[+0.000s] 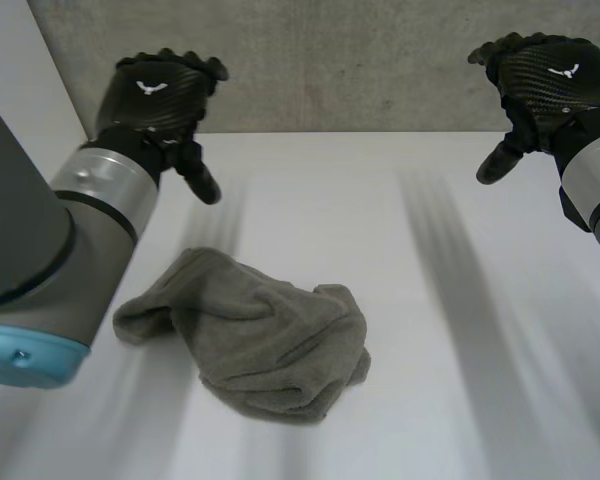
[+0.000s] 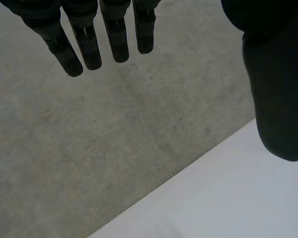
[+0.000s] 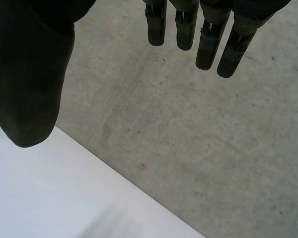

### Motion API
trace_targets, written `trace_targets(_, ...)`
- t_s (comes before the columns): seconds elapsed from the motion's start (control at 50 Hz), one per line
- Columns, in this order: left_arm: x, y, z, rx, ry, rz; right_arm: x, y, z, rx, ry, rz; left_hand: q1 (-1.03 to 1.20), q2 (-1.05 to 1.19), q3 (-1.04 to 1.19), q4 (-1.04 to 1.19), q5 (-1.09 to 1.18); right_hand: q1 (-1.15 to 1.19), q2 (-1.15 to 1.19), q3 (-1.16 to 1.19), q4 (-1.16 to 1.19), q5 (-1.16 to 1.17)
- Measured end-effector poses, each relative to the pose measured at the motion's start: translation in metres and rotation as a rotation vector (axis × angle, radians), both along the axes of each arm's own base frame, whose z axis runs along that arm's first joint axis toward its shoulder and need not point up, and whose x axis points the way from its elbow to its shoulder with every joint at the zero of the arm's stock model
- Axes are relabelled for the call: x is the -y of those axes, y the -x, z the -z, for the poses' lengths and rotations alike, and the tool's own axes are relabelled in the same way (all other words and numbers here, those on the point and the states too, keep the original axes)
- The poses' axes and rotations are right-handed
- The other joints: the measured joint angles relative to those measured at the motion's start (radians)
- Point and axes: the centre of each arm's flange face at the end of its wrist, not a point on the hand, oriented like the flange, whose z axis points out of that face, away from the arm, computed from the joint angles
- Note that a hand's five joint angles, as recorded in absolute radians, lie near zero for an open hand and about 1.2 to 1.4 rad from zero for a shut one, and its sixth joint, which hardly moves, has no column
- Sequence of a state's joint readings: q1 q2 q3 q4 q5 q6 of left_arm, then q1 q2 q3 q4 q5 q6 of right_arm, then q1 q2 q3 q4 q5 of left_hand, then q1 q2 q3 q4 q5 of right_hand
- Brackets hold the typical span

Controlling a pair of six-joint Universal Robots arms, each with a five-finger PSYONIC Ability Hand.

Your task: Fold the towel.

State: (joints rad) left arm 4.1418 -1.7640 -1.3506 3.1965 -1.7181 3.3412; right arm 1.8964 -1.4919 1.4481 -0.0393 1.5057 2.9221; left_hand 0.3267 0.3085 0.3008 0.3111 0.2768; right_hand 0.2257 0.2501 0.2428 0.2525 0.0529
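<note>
Grey concrete lies beyond my white desk, where the towel sits crumpled; my left robot hand and right robot hand hover above, fingers straight, holding nothing.

The crumpled grey-green terry towel lies in a heap on the white counter, so its corners and most of its edges are tucked inside the folds and cannot be made out. In the head view the black left hand and the black right hand turn their backs to the camera, which hides their palms. The grey left arm is cut by the picture's edge and covers the counter under it.
</note>
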Motion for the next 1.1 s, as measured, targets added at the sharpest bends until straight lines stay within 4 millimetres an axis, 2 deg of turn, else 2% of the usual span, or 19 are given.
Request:
trace_targets(0.16, 0.009, -0.013, 0.004, -0.015, -0.082, -0.043, 0.004, 0.002, 0.007, 0.020, -0.058, 0.030, 0.000, 0.000, 0.000, 0.000, 0.000, 0.000, 0.000, 0.000, 0.000, 0.000)
trace_targets(0.52, 0.010, -0.016, 0.001, -0.012, -0.087, -0.049, 0.006, 0.001, 0.009, 0.025, -0.075, 0.024, 0.000, 0.000, 0.000, 0.000, -0.001, 0.001, 0.000, 0.000, 0.000, 0.000)
trace_targets(0.6, 0.010, -0.016, 0.003, -0.003, -0.091, -0.048, 0.005, 0.000, 0.011, -0.001, -0.089, 0.008, 0.000, 0.000, 0.000, 0.000, -0.001, 0.001, 0.000, 0.000, 0.000, 0.000)
trace_targets(0.68, 0.014, -0.020, 0.010, 0.020, -0.108, -0.062, 0.002, -0.003, 0.023, -0.088, -0.168, -0.030, 0.000, 0.000, 0.000, 0.000, 0.000, 0.001, 0.000, 0.000, 0.000, 0.000)
trace_targets(0.76, 0.025, -0.031, 0.028, 0.094, -0.156, -0.101, -0.010, -0.011, 0.047, -0.235, -0.316, -0.124, 0.000, 0.000, 0.000, 0.000, 0.000, 0.001, 0.000, 0.000, 0.000, 0.000)
trace_targets(0.88, 0.043, -0.046, 0.075, 0.282, -0.273, -0.144, -0.050, -0.038, 0.085, -0.407, -0.488, -0.350, 0.000, 0.000, 0.000, 0.000, 0.000, 0.001, 0.000, 0.000, 0.000, 0.000)
trace_targets(0.96, 0.048, -0.050, 0.107, 0.380, -0.345, -0.142, -0.072, -0.054, 0.109, -0.450, -0.528, -0.458, 0.000, 0.000, 0.000, 0.000, 0.003, 0.002, 0.000, 0.000, 0.000, 0.000)
trace_targets(1.02, 0.049, -0.051, 0.124, 0.422, -0.382, -0.136, -0.083, -0.064, 0.125, -0.461, -0.535, -0.516, 0.003, 0.008, 0.007, 0.004, 0.027, 0.002, 0.000, 0.000, 0.000, 0.000)
trace_targets(1.08, 0.048, -0.052, 0.142, 0.458, -0.425, -0.127, -0.096, -0.076, 0.142, -0.469, -0.527, -0.579, 0.101, 0.119, 0.130, 0.121, 0.157, 0.028, 0.012, 0.013, 0.011, 0.018)
trace_targets(1.1, 0.047, -0.052, 0.147, 0.467, -0.439, -0.124, -0.100, -0.080, 0.148, -0.471, -0.524, -0.598, 0.206, 0.222, 0.236, 0.228, 0.248, 0.109, 0.086, 0.078, 0.073, 0.096)
